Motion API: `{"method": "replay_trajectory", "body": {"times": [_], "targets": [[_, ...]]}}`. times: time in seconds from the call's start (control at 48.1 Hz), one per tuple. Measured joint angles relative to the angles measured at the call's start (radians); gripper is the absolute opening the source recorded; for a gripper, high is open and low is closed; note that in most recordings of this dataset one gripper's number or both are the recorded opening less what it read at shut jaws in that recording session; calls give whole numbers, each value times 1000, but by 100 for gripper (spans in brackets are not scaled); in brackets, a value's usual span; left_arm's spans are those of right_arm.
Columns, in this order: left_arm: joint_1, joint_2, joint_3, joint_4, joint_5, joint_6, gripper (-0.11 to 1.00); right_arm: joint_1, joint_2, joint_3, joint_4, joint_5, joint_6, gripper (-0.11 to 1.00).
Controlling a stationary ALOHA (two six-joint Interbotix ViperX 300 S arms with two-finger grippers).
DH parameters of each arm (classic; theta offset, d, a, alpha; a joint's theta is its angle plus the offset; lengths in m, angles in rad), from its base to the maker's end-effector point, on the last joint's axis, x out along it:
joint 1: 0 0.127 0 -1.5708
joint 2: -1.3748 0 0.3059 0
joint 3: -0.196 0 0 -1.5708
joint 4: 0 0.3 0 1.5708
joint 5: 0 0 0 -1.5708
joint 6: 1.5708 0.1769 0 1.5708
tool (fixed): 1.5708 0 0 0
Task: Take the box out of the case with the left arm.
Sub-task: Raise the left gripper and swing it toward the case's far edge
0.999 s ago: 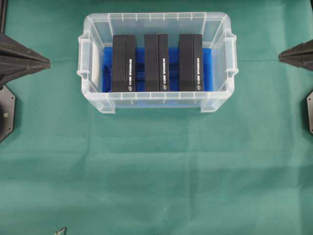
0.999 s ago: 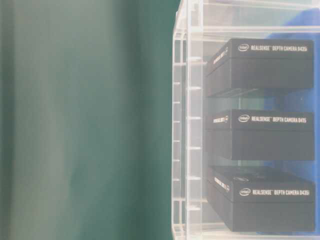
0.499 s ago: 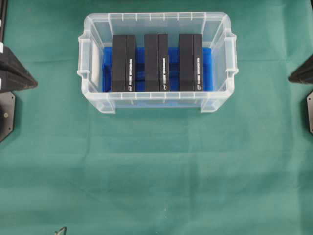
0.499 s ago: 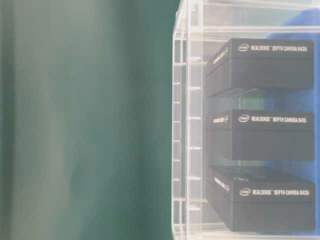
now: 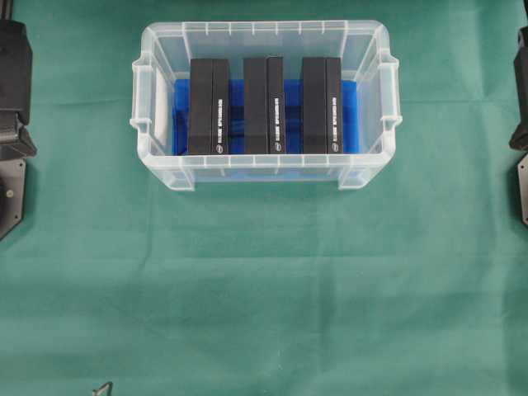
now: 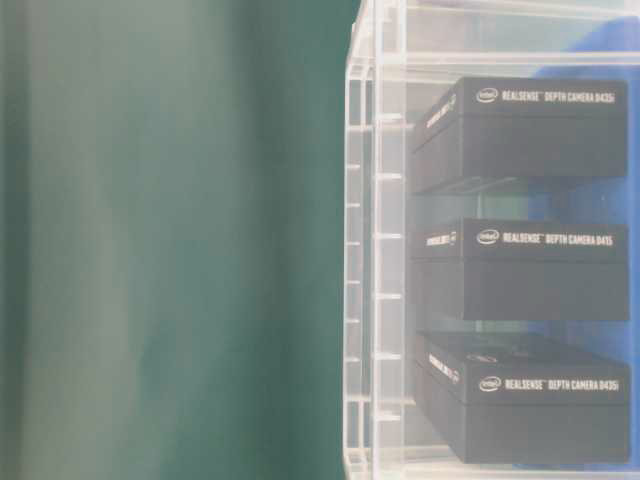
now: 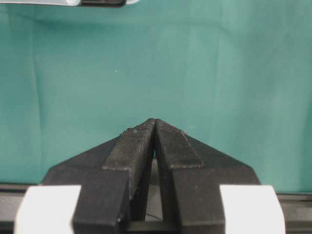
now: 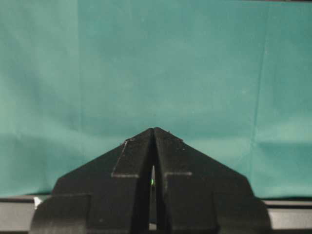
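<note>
— So where are the boxes right now?

— All three sit inside the case (image 5: pixel 266 33), a clear plastic bin on the green surface (image 5: pixel 264 280). Seen from overhead, the left box (image 5: pixel 209 106), the middle box (image 5: pixel 263 105) and the right box (image 5: pixel 322 105) stand side by side in a row on the blue sheet (image 5: pixel 351 115) that lines the bottom, with narrow gaps between them.

— And the left end effector (image 7: pixel 154 121)?

— Its two black fingers are pressed together at the tips, with nothing between them. In the left wrist view it points at bare green cloth; only a sliver of the case's rim shows at the top edge of that view.

— So it is not near any box?

— No. In the overhead view the left arm (image 5: pixel 15 82) shows only at the far left edge, well apart from the case, with open cloth between them. The left box is the closest of the three to that side.

— What about the other side?

— The right end effector (image 8: pixel 154 129) is likewise closed to a point and holds nothing, and the right arm (image 5: pixel 520 91) sits at the far right edge, also well apart from the case.

— Anything legible on the boxes?

— In the table-level view, white lettering on the boxes reads "RealSense Depth Camera".
</note>
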Motion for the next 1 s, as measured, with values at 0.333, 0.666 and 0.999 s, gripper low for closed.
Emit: {"method": "replay_trajectory", "body": {"times": [0.333, 0.666, 0.999], "targets": [[52, 23, 0, 9, 25, -495, 0, 0, -2, 0, -3, 2, 0, 0], [61, 9, 0, 37, 72, -1177, 0, 0, -2, 0, -5, 3, 0, 0], [80, 14, 0, 38, 77, -1146, 0, 0, 0, 0, -5, 3, 3, 0]]}}
